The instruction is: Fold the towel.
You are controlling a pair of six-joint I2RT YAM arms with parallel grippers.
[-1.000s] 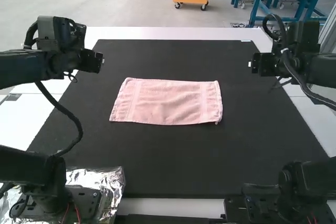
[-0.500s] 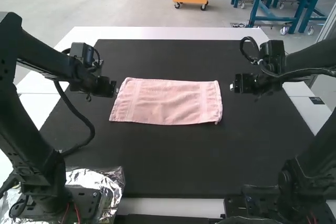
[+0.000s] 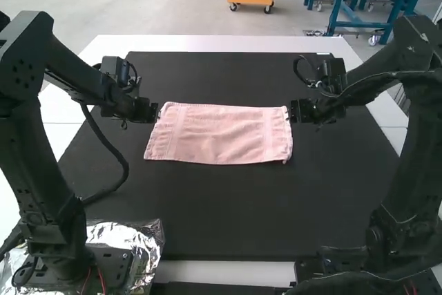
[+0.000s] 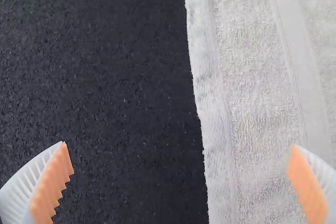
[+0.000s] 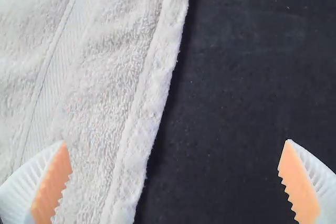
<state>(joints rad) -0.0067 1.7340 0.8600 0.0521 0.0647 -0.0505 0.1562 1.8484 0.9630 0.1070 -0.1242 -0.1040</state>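
Observation:
The pink towel (image 3: 219, 134) lies spread flat as a wide rectangle on the black mat. At its left short edge is my left gripper (image 3: 156, 112), and at its right short edge my right gripper (image 3: 290, 111). In the left wrist view my left gripper (image 4: 180, 161) stands open over the edge of the towel (image 4: 257, 87), one finger above mat, the other above cloth. In the right wrist view my right gripper (image 5: 176, 158) is likewise open across the opposite edge of the towel (image 5: 100, 77). Neither holds cloth.
A black mat (image 3: 228, 212) covers most of the white table (image 3: 228, 43). Crinkled foil (image 3: 141, 240) lies by the left arm's base. Both arms reach in from the sides, their cables hanging beside them.
Both grippers have come inward to the towel's short edges, the right one moving left over the last half second and the left one moving right. The towel has not moved.

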